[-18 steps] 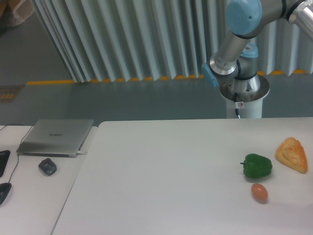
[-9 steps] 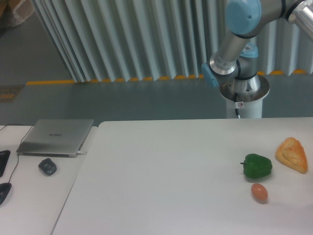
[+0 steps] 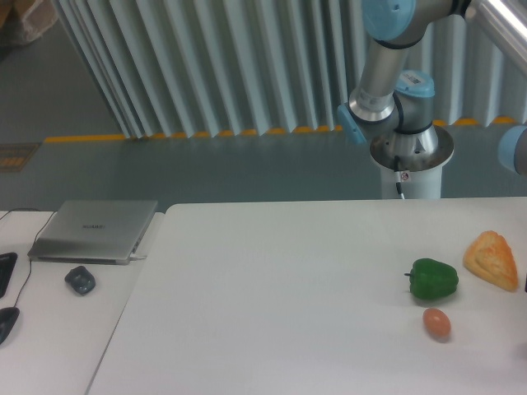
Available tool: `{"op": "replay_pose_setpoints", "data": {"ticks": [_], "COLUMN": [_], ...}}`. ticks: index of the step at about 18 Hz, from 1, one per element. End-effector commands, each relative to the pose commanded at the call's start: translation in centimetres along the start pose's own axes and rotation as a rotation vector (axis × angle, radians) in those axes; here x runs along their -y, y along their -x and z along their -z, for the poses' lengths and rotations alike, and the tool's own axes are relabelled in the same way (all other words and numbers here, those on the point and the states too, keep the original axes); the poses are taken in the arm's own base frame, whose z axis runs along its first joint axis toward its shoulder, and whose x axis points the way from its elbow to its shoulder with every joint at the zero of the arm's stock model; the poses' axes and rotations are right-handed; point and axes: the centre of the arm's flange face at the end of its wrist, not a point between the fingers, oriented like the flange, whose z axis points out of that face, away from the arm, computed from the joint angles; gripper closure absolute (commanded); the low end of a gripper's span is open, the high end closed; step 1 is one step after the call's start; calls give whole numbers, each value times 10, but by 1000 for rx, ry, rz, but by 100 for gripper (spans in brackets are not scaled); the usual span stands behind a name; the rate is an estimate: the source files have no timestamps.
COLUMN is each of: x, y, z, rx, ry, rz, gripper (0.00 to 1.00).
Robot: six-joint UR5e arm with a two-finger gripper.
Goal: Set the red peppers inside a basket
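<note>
Fixed camera: a white bench (image 3: pixel 313 280) is shown with three food items gathered near its right edge. A green pepper (image 3: pixel 433 278) is seen lying on its side, its stem pointing left, with a small brown egg (image 3: pixel 436 322) just in front of it and a piece of bread (image 3: pixel 492 259) just to its right. No red pepper is to be found anywhere in the picture, and no basket either; both are judged to lie outside the frame, if they are present at all.

The robot arm (image 3: pixel 387 74) is seen rising from its pedestal behind the bench and passing out of the frame at the upper right. The pincer itself is not in view, so its state cannot be told. A dark sliver at the right edge, beside the bread, may be part of it, though too little is shown for that to be settled.

Because neither the task's thing nor the pincer is shown, the direction from one to the other cannot be given; any approach would first need the red pepper to be located.

On a second surface to the left, a closed laptop (image 3: pixel 95 230) and a dark mouse (image 3: pixel 80 280) are seen, with cables and another dark object cut off at the left edge.
</note>
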Motion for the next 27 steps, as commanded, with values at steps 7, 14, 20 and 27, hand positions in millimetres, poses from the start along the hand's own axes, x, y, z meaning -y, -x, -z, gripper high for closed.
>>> {"op": "replay_pose_setpoints", "data": {"ticks": [7,14,20,27], "x": [1,-2,3,14], "y": [0,1,1,-21], "z": [-53,-77,-89,-59], "rx": [-24,-43,-48,-39], "ry": [30,54,60,31], "rz": [84,89,76,53], "gripper": [0,0,65,94]}}
